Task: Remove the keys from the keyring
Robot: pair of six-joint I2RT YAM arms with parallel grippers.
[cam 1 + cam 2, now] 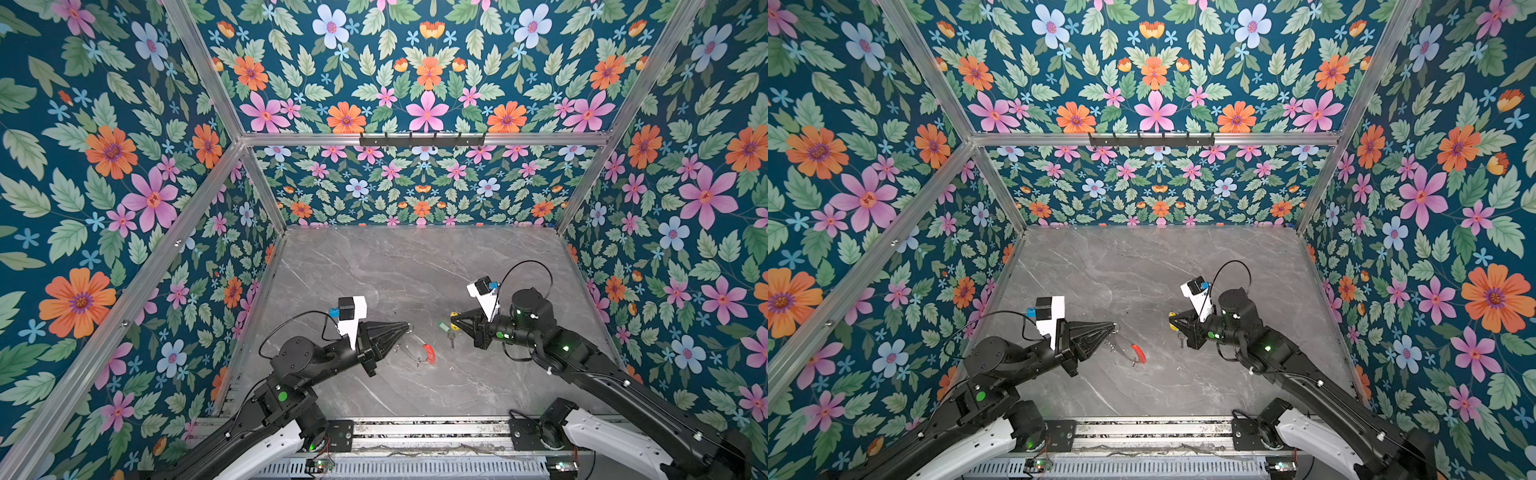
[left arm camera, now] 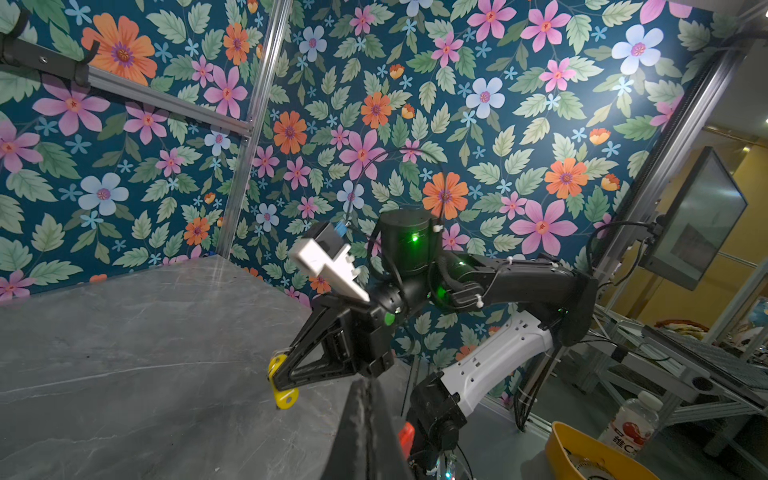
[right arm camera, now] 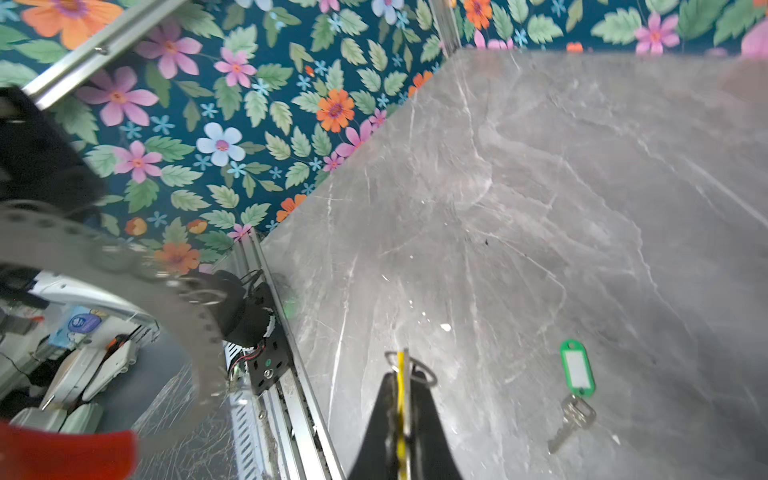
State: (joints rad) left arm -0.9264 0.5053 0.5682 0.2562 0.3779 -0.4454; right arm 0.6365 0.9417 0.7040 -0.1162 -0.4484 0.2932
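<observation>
Keyring (image 1: pixel 429 352) hangs off left end effector (image 1: pixel 407 328), whose jaws are clamped on the wire; red sleeve toward 5 o'clock. Right end effector (image 1: pixel 454 319) pinched together on yellow-tagged key (image 2: pixel 284 395). Green-tagged key (image 1: pixel 444 326) flat on desk (image 1: pixel 374 282) just beside it, tag at 11 o'clock, blade at 5.

- The desk (image 1: pixel 395 270), in the middle of a top view, looks like smooth grey stone with a soft shine.
- The keyring (image 1: pixel 428 353) is thin grey metal with a shiny red sleeve.
- The green-tag key (image 3: pixel 577 388), lower right in the right wrist view, is silvery metal with a smooth plastic tag.
- The yellow tag (image 2: pixel 284 397) is glossy plastic.
- The left pincer (image 1: pixel 407 327) and the right pincer (image 1: pixel 453 318) look matt black.
- The frame bars (image 1: pixel 291 139) are dull silver metal.
</observation>
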